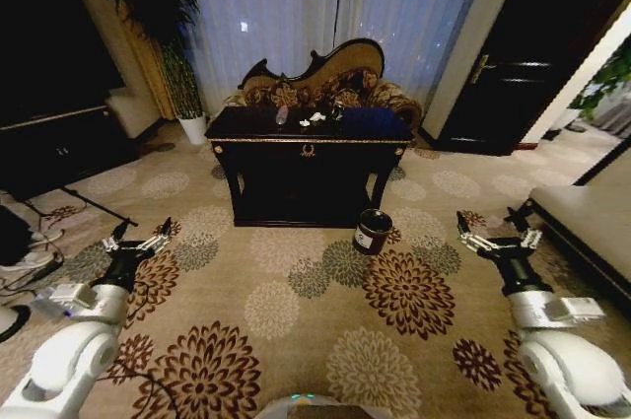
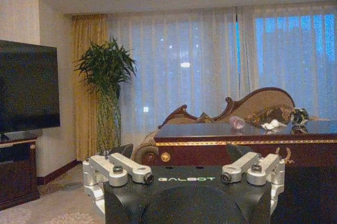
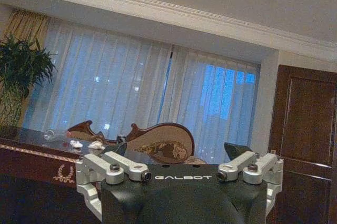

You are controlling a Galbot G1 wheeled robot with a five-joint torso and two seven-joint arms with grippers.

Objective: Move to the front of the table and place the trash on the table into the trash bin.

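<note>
robot well short of table (image 1: pixel 310 139); trash (image 1: pixel 313 119) lies on top, none binned; trash bin (image 1: pixel 372 231) on carpet in front; left gripper (image 1: pixel 138 239) and right gripper (image 1: pixel 498 235) both spread wide, empty, held low; approach and all pickups left

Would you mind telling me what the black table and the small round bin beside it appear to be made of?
The glossy black rectangular table looks like lacquered wood: its top mirrors the window light, and gold trim and a gold emblem decorate the front. The small dark cylindrical bin with a white label band could be plastic or metal; its look leaves that open.
</note>
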